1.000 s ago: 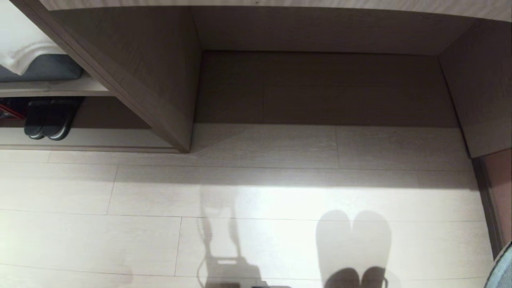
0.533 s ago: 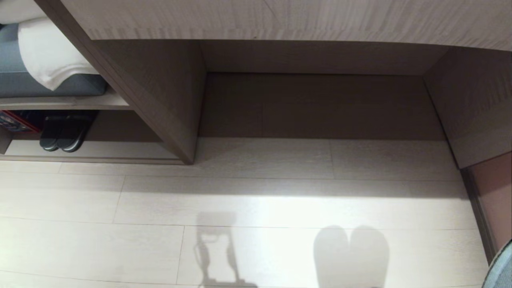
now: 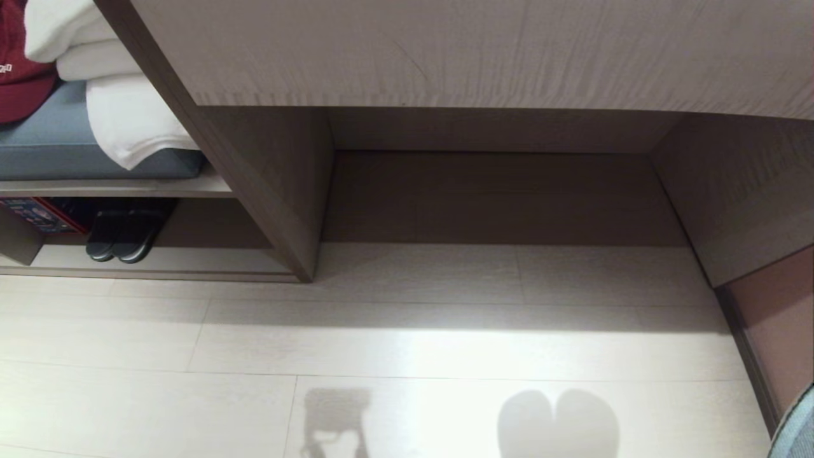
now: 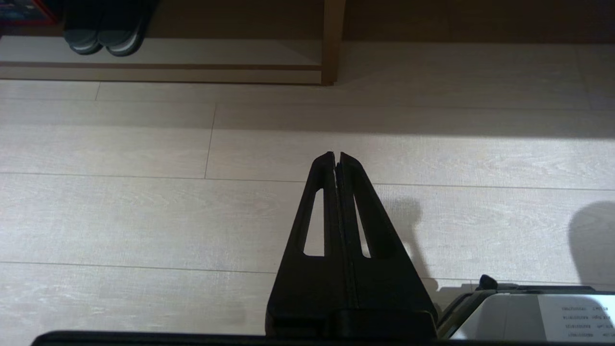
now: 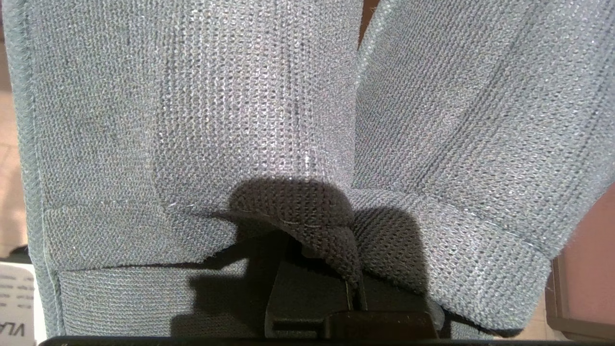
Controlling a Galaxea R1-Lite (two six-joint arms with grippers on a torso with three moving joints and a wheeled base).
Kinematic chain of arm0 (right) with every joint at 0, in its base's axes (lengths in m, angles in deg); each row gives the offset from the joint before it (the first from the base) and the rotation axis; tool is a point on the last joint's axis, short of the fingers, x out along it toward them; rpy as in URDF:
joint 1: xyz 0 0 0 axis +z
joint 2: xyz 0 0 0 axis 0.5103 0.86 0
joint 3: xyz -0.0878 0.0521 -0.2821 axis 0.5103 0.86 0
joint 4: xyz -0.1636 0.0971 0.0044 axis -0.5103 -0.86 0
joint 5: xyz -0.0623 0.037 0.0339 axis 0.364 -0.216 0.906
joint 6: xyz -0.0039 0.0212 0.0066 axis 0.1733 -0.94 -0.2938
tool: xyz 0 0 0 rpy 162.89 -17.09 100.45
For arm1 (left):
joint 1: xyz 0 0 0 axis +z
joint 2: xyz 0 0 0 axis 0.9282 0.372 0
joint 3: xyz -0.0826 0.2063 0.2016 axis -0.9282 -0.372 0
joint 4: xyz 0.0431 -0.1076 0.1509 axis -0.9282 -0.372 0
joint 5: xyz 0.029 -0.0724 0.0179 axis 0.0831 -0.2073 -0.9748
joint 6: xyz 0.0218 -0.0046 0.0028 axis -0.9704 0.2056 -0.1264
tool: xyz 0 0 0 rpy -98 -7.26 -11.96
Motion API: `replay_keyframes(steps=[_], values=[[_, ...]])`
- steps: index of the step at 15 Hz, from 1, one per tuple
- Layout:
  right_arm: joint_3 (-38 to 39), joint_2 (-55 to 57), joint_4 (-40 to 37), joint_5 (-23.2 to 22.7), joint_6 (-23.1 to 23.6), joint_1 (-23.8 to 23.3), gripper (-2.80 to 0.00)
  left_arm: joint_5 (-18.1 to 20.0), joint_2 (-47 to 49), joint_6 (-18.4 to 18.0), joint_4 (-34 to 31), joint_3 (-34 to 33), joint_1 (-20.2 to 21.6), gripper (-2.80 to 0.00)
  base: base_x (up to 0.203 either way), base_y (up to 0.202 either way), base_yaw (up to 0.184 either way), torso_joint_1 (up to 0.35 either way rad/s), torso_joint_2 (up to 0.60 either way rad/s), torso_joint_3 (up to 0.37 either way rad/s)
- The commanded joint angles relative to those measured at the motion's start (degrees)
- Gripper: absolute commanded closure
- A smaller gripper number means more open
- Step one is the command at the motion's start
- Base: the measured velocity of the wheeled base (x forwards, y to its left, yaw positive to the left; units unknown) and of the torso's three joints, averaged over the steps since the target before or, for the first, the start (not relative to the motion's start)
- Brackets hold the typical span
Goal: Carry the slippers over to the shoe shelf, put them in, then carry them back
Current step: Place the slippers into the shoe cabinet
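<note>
With the right tool (image 5: 353,298) clamped on the slippers (image 5: 202,120), steer left toward the shelf (image 3: 159,270) at the frame's left, keeping them level.

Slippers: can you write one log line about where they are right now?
right gripper: shut on slippers, held up | left gripper: shut, empty, over floor | shoe shelf: ahead, slippers not in yet
</note>
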Motion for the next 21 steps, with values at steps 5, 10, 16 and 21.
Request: replay_keyframes(steps=[5, 10, 16, 21], values=[[0.00, 0.05, -0.06, -0.02, -0.61, 0.02, 0.00, 0.01, 0.02, 0.07, 0.01, -0.03, 0.06, 0.00, 0.000, 0.000, 0.000, 0.004, 0.00, 0.203], [0.00, 0.05, 0.03, -0.02, -0.52, 0.02, 0.00, 0.01, 0.02, 0.04, 0.01, -0.07, 0.02, 0.00, 0.000, 0.000, 0.000, 0.002, 0.00, 0.201], [0.00, 0.05, -0.14, 0.18, -1.11, 0.02, 0.00, 0.01, -0.02, -0.09, 0.01, -0.02, 0.02, 0.00, 0.000, 0.000, 0.000, 0.003, 0.00, 0.204], [0.00, 0.05, -0.06, -0.02, -1.24, 0.02, 0.00, 0.01, -0.06, -0.14, 0.01, 0.00, 0.09, 0.00, 0.000, 0.000, 0.000, 0.002, 0.00, 0.199]])
